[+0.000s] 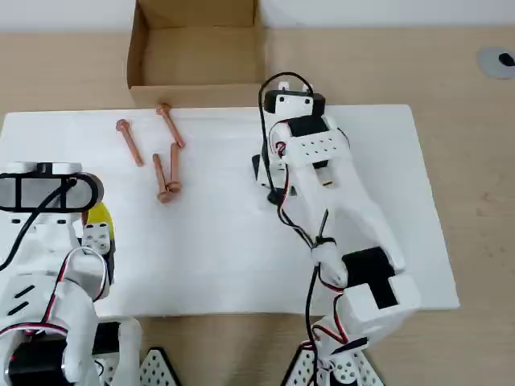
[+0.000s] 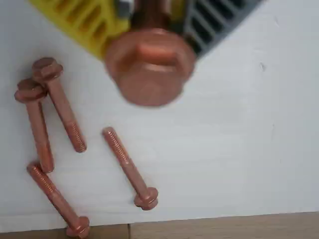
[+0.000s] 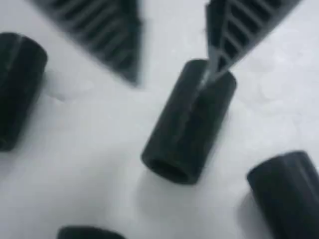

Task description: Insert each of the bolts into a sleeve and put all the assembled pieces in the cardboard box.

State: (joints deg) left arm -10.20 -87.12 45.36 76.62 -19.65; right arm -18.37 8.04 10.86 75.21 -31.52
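Close before the cardboard box (image 1: pixel 201 56): right gripper (image 3: pixel 172 69) spread open astride a lying black sleeve (image 3: pixel 189 129), seemingly rigid, light, slick, best pinched across its barrel. Farther from the box: left gripper (image 2: pixel 149 15) clenched on a copper bolt (image 2: pixel 149 64).

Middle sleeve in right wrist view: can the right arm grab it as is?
Probably yes: the right gripper is open just above the sleeve, one of its fingers over its end, and the neighbouring sleeves lie apart.
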